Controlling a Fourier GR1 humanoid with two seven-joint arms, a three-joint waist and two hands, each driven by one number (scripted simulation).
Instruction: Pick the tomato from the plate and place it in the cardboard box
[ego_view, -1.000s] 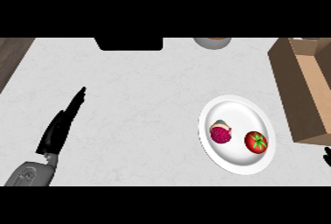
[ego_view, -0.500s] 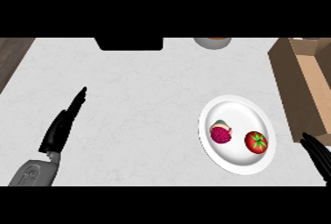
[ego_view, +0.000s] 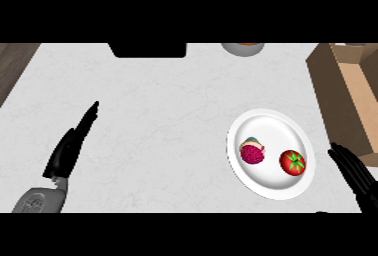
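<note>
On the plate (ego_view: 267, 124): tomato (ego_view: 292, 162), untouched. Right hand (ego_view: 354, 172) has risen alongside it, fingers straight; grasp not yet begun. Left hand (ego_view: 70, 145) resting, spread.

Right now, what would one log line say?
tomato: on plate | right hand: open, beside plate | left hand: open | cardboard box: no tomato inside

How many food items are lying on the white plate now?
2: the tomato on the right part of the plate, and a pink-purple item just left of it. Nothing seems hidden.
</note>
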